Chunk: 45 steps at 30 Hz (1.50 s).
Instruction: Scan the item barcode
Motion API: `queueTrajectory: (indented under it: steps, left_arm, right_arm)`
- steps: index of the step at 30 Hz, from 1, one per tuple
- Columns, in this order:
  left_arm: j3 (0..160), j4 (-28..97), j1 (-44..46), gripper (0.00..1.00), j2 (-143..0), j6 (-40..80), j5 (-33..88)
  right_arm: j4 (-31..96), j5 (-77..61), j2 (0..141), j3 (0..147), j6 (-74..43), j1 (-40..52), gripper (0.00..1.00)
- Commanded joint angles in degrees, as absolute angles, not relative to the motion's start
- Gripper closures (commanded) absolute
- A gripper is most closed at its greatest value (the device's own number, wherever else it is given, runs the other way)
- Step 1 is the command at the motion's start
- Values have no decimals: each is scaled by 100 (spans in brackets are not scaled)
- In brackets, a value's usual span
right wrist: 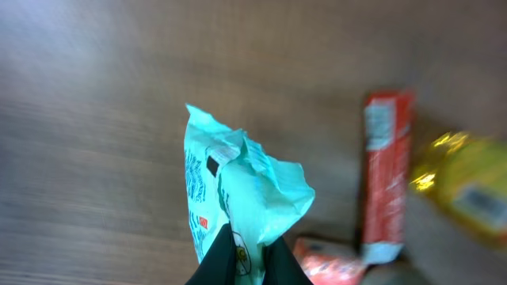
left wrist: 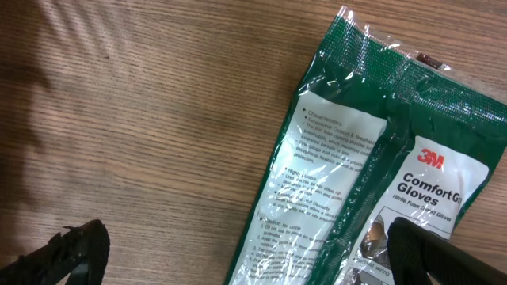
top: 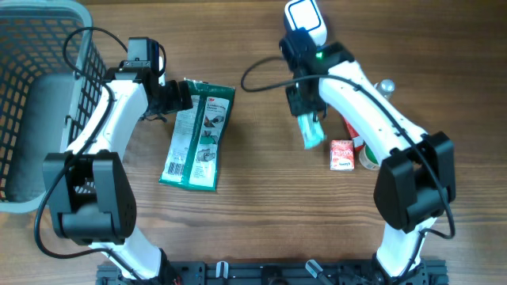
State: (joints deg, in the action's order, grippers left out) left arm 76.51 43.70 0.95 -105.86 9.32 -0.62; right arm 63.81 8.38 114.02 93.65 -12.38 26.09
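The teal packet [right wrist: 238, 198] is pinched at one end by the right gripper [right wrist: 247, 265] (jaws nearly meeting) above the wooden table [top: 261, 206]. It looks light, soft and crinkly, so an edge grip should suit. The left gripper [top: 178, 99] stands spread by the 3M gloves pack [top: 196, 134]. A red carton [top: 341, 154] lies near; the grey basket [top: 32, 95] is well apart.

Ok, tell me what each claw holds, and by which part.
The right claw is shut on the teal packet, pinching it by one end. The left claw is open and holds nothing; the gloves pack lies on the table under it.
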Motion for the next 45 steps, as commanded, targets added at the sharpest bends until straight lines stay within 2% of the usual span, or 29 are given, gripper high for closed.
queueTrajectory:
  steps: [1, 2, 3, 4, 5, 6, 7, 9, 14, 17, 21, 34, 45]
  left_arm:
    - [7706, 4377, 62, 0, -10538, 985, -115]
    - [7706, 4375, 62, 0, -10538, 985, -115]
    - [7706, 4375, 62, 0, -10538, 985, -115]
    - [7706, 4375, 62, 0, -10538, 985, -115]
    - [7706, 4377, 62, 0, -10538, 985, -115]
    - [7706, 4377, 62, 0, -10538, 985, -115]
    - [7706, 4375, 62, 0, -10538, 985, -115]
    - [7706, 4375, 62, 0, -10538, 985, -115]
    - [7706, 4375, 62, 0, -10538, 985, -115]
    - [7706, 4375, 58, 0, -10538, 985, -115]
    - [7706, 4375, 58, 0, -10538, 985, -115]
    - [7706, 4375, 58, 0, -10538, 985, -115]
    - [7706, 4375, 58, 0, -10538, 985, -115]
  right_arm:
    - [6265, 607, 11461, 8746, -1752, 2617, 95]
    - [6176, 668, 11465, 8584, -1896, 2617, 94]
    - [6106, 760, 11465, 8473, -2018, 2617, 90]
    - [6058, 934, 11465, 8396, -2143, 2617, 73]
    - [6025, 1057, 11465, 8372, -2202, 2617, 62]
    - [5996, 1149, 11465, 8370, -2316, 2617, 46]
    - [5948, 1160, 11465, 8370, -2399, 2617, 24]
    - [5846, 1164, 11463, 8379, -2602, 2617, 0]
    - [6346, 722, 11059, 9002, -2700, 2635, 0]
    - [6045, -864, 10656, 9015, -2705, 2648, 0]
    - [5498, -1732, 10667, 8705, -2729, 2794, 0]
    - [3385, -1380, 10678, 7188, -3509, 3745, 0]
    - [3151, -982, 10683, 6963, -3468, 3743, 0]
